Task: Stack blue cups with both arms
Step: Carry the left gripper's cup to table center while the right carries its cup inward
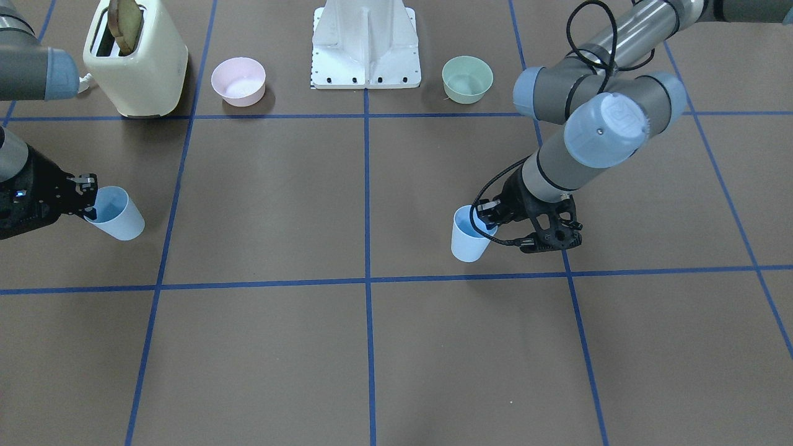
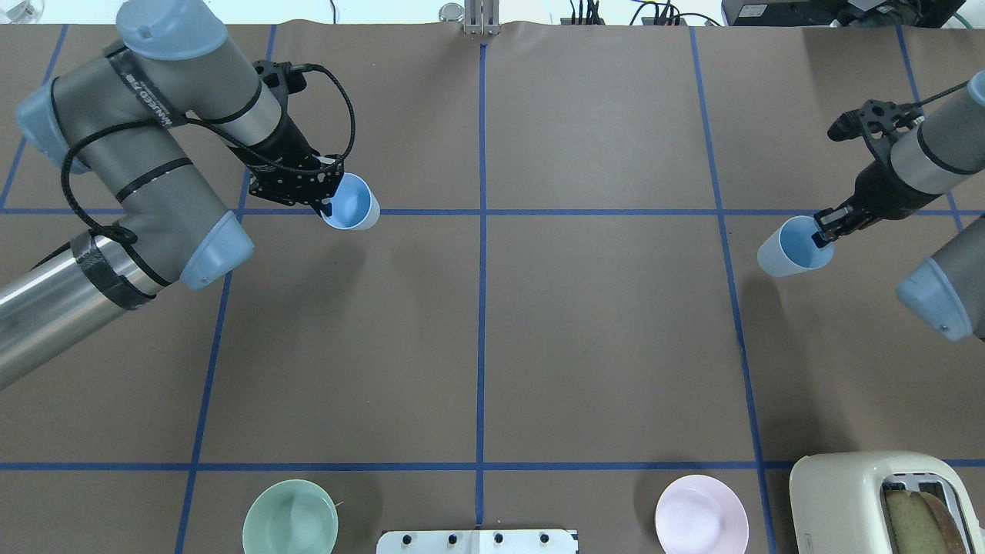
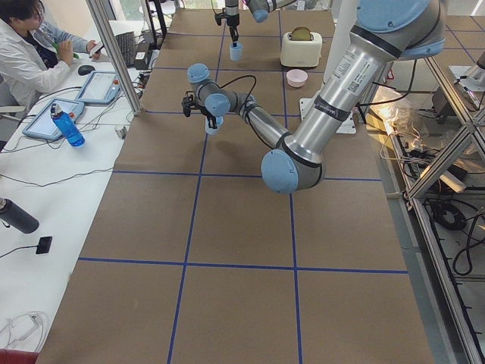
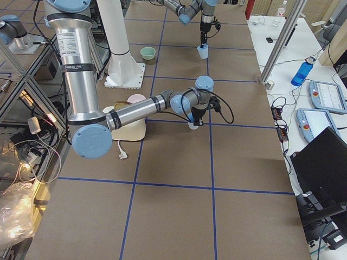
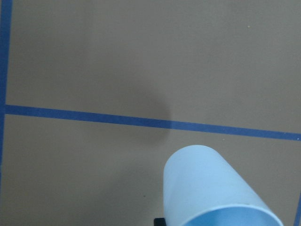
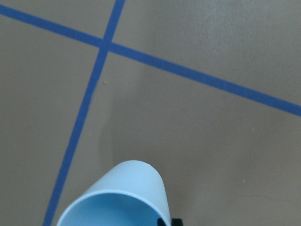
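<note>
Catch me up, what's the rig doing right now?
The left end effector pinches one blue cup by its rim, and the right end effector grips the other blue cup the same way. Both cups look lifted and tilted, far apart on opposite sides of the table. Nothing is stacked yet.

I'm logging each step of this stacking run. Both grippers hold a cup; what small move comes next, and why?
Probably carry the left blue cup and the right blue cup inward toward the table's middle. The left gripper and the right gripper each clamp a rim, yet the cups are far apart at opposite sides.
</note>
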Available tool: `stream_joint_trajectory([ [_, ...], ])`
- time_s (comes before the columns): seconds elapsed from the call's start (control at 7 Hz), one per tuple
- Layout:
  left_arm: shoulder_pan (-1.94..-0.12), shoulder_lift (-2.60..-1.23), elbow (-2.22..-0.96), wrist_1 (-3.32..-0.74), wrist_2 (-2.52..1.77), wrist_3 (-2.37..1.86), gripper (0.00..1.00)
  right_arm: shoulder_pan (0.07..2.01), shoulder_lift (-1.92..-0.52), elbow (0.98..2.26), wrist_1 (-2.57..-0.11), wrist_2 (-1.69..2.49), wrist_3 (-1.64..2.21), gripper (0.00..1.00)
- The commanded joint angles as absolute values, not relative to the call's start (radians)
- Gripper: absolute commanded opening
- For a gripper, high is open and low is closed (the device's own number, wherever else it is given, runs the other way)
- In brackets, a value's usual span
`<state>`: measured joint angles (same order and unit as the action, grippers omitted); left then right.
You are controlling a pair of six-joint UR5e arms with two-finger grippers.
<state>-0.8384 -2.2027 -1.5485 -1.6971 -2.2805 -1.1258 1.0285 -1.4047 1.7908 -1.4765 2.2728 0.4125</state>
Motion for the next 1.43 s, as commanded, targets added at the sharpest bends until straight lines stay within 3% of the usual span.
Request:
stream_joint_trajectory([
  [0.0,-0.798,-2.279,-1.540,-1.617,-2.263,-1.150,0.00,1.032,-1.292,1.833,-1.641,2.272,0.426,0.00],
  [0.43,-0.704,-2.368,-1.491,-1.605,-2.266,-1.213,0.00,1.023,-1.195,1.858,-1.729,2.273,0.492,0.00],
  [1.29,-0.572,-2.408,-1.462,-1.592,-2.240,-1.276,0.00,0.943,-1.049,1.858,-1.730,2.272,0.669,0.00],
])
